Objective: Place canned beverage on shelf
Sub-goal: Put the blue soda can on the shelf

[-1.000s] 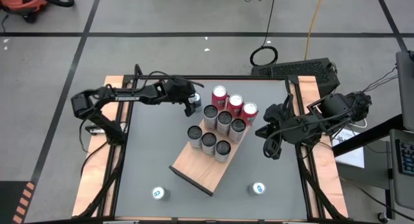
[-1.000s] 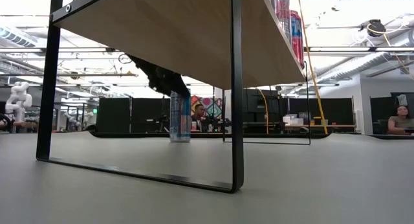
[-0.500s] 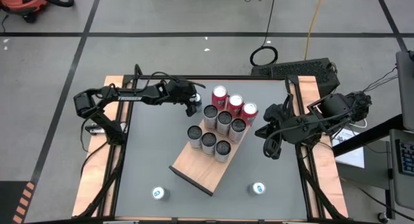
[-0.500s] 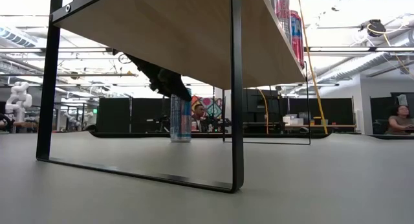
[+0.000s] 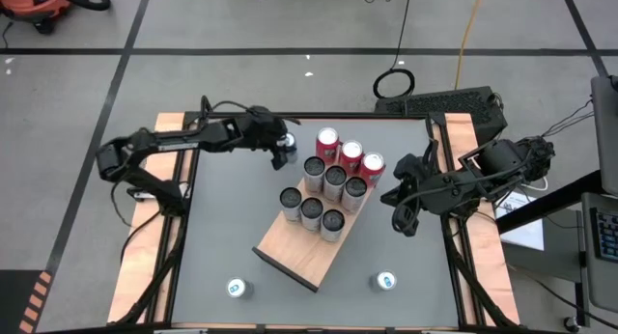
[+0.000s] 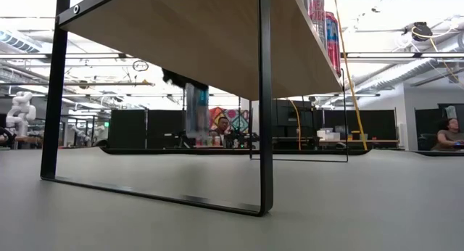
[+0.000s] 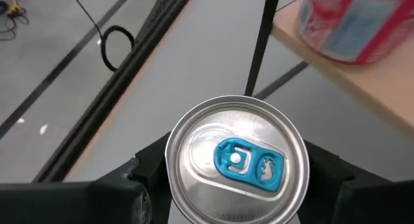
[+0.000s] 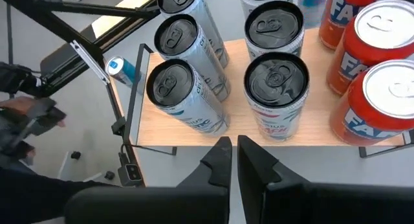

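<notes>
**Desk:** Where is your can, and what has hold of it?

**Me:** My left gripper (image 5: 283, 153), in the upper middle of the overhead frame, is clamped on a blue-tabbed can (image 7: 236, 160). My fingers (image 7: 119, 191) press both its sides, partly spread to its width. The can stands upright, long axis vertical. In the table-level view the can (image 6: 196, 104) appears clear of the grey tabletop (image 5: 222, 237).

**Desk:** And the shelf?

**Me:** The shelf (image 5: 299, 255) lies just right of my can and runs down toward the lower middle of the overhead frame. Three red cans (image 5: 328, 140) and six silver cans (image 5: 312, 208) crowd its upper end; bare board shows only at the lower end. I judge the carry goes right and down the frame. My left arm is the one placed to do it.

**Desk:** Your other arm?

**Me:** My right gripper (image 5: 404, 221) waits beside the shelf's right edge, fingers pinched together, holding nothing.
</notes>
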Motion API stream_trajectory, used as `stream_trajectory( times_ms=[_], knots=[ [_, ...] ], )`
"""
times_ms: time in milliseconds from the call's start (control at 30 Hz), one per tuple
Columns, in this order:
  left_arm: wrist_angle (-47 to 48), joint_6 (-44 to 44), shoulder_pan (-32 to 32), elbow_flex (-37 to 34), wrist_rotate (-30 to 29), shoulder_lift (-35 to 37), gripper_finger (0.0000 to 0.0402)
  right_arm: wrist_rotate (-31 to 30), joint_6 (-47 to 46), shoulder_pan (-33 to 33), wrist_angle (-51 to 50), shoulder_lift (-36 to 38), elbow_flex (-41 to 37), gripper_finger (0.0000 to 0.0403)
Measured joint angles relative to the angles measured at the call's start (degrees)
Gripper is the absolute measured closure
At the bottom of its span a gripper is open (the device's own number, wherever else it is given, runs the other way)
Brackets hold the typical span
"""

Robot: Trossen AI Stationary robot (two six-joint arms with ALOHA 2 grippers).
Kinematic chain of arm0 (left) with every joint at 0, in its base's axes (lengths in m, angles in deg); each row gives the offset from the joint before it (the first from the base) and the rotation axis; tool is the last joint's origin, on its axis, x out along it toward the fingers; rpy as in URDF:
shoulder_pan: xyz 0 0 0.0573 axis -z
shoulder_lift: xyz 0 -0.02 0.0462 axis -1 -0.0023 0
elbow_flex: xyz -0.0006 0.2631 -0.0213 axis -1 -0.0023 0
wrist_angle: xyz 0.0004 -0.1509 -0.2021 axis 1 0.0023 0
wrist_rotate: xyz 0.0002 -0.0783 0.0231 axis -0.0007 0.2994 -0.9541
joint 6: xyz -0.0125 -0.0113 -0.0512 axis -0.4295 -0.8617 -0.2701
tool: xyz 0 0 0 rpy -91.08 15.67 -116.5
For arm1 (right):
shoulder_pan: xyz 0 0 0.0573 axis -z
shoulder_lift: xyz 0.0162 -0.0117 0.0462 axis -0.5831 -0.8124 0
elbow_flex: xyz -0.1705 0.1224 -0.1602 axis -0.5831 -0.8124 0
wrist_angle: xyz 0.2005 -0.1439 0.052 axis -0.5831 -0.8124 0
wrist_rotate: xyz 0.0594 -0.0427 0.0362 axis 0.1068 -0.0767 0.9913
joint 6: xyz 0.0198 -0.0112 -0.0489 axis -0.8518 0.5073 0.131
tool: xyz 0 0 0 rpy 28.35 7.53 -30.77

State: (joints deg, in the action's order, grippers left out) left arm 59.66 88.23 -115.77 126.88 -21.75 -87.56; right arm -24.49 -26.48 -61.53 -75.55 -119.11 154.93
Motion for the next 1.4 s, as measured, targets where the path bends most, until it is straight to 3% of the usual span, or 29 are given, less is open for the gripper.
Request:
stream_trajectory(
  times_ms=[200,367,600,800,933,1100,1400],
  knots=[
    [9.7,0.0,0.1,4.7,0.7,9.5,0.0172,-1.3,-3.5,0.0,0.9,-0.2,0.0,0.0403],
    [17.1,-1.4,0.1,9.3,1.6,18.1,0.0171,-4.5,0.9,0.0,3.7,-0.7,0.0,0.0403],
    [18.2,-6.1,1.0,14.7,11.4,28.2,0.0171,-8.9,10.1,1.8,6.4,-1.9,0.0,0.0403],
    [15.9,-9.7,4.4,18.9,11.6,32.7,0.0171,-9.0,16.8,2.3,16.0,-2.5,0.0,0.0396],
    [10.7,-16.1,6.7,19.2,11.6,34.0,0.0171,-9.3,21.1,2.3,25.7,-3.7,0.0,0.0357],
    [3.1,-22.3,11.0,19.2,12.8,34.0,0.0171,-9.1,24.1,2.3,37.5,-6.0,0.0,0.0281],
    [-3.0,-22.6,21.2,19.2,11.2,30.6,0.0171,-10.6,26.7,1.0,49.9,-10.1,0.0,0.0151]
  ],
)
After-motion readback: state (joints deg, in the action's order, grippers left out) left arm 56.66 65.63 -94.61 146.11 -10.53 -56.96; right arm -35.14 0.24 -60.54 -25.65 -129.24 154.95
